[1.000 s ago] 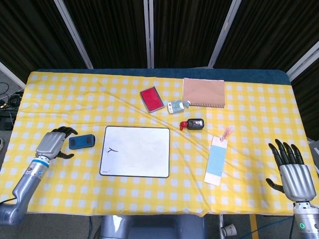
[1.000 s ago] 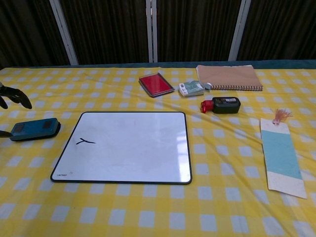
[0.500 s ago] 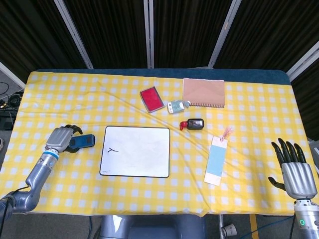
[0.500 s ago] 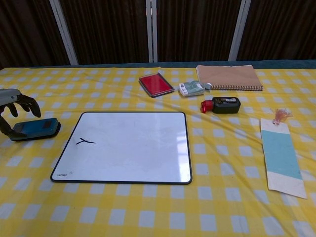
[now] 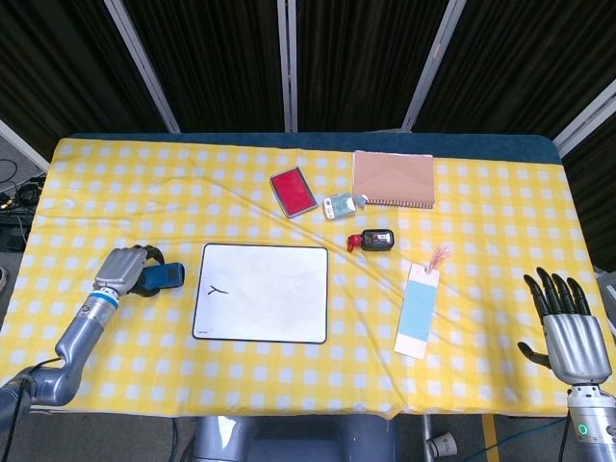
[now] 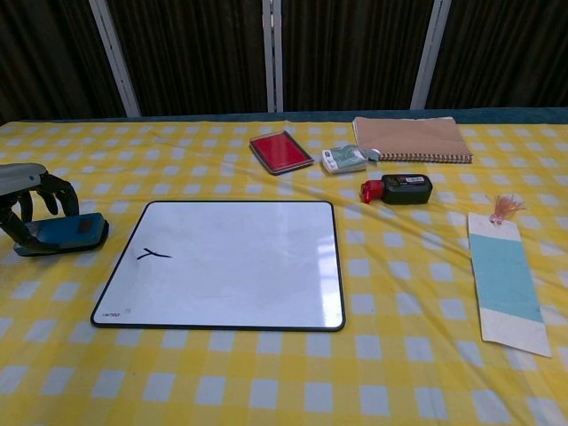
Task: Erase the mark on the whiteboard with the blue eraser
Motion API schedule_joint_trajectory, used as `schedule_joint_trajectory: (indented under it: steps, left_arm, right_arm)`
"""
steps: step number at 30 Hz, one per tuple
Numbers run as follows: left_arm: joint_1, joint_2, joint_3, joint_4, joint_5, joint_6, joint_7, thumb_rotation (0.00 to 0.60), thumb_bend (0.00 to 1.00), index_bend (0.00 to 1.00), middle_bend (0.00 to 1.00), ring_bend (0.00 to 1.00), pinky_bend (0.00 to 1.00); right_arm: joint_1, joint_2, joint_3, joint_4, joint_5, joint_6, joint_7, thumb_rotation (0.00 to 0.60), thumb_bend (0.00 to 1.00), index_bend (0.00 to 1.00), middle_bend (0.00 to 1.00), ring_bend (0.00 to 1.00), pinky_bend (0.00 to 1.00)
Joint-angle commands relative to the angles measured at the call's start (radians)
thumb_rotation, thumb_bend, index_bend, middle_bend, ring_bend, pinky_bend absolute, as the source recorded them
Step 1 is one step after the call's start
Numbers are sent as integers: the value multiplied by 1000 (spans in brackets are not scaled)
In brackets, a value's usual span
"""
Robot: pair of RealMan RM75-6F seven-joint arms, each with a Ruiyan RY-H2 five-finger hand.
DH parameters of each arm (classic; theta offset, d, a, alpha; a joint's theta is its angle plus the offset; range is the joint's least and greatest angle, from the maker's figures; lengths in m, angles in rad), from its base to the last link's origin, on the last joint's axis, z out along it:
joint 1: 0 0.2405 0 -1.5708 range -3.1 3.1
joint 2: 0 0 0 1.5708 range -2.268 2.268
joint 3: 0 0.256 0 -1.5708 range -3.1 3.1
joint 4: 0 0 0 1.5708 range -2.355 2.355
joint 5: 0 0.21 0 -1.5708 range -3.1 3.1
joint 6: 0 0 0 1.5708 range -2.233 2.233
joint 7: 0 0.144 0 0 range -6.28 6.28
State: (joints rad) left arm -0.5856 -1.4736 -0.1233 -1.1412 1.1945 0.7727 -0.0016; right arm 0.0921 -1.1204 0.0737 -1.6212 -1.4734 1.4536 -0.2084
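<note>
**Left hand at the eraser, whiteboard mark intact**

The left hand arched over the left end of the flat blue rectangular eraser, fingers curled down around it; whether they gripped it could not be told. The eraser lay on the yellow checked tablecloth, just left of the black-framed rectangular whiteboard, whose black mark sat near its left edge. At far right, the right hand stood empty, fingers spread forward.
</note>
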Motion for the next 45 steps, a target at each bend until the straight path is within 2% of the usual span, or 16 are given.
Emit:
schedule_joint_trajectory:
  steps: [1,5,9,14,17,22,31,37,45]
  left_arm:
    - [-2,16,-1,-27,-5,0,6,600,234,498,349,318,474]
    - [0,35,-7,-74,9,23,-7,600,236,513,361,329,483]
    - [-15,57,-12,-151,70,60,-26,600,236,515,361,329,483]
    - [-57,45,-11,-189,114,56,12,600,235,529,368,336,492]
    - [-105,1,-14,-162,111,12,61,600,235,533,369,338,493]
    - [-164,-78,-23,-69,87,-52,73,600,236,552,384,348,506]
    - [-200,-136,-15,35,109,-61,35,600,236,572,395,356,513]
    - [-196,-146,16,33,155,-45,-24,600,239,597,415,370,525]
    - [-177,-110,87,-56,259,5,-100,600,239,607,421,375,531]
  right_arm:
    - [0,1,-1,0,-1,0,1,600,0,0,0,0,0]
    - [-1,3,-1,-2,-1,3,4,600,0,0,0,0,0]
    - [1,1,-2,-2,-1,0,-1,600,0,0,0,0,0]
    - [4,-5,-1,1,4,-5,-8,600,0,0,0,0,0]
    - [7,-9,2,8,14,-11,-12,600,0,0,0,0,0]
    - [13,-15,8,23,37,-26,-14,600,0,0,0,0,0]
    - [15,-19,14,42,63,-38,-9,600,0,0,0,0,0]
    - [15,-18,13,44,69,-39,-10,600,0,0,0,0,0]
    - [13,-17,11,36,62,-31,-13,600,0,0,0,0,0]
